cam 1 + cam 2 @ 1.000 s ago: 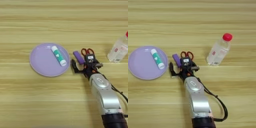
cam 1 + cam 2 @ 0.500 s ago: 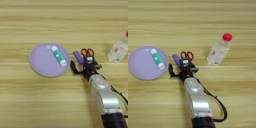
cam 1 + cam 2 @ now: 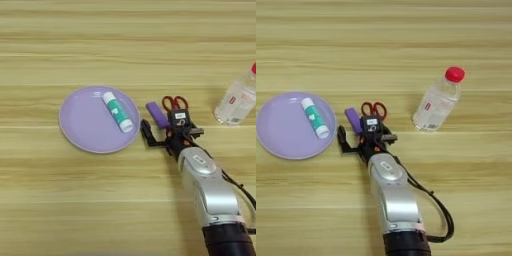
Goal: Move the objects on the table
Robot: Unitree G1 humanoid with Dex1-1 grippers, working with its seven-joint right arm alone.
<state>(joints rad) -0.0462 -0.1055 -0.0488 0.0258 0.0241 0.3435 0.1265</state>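
Jaws wide, empty, my right gripper (image 3: 167, 135) beside purple block (image 3: 157, 115) | glue stick (image 3: 117, 111) on plate (image 3: 82, 125) | scissors (image 3: 174, 103), block left

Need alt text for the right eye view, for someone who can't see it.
The right gripper sits low over the wooden table, by a purple block and red-handled scissors. Left, a glue stick lies on a lavender plate; right, a red-capped clear bottle.
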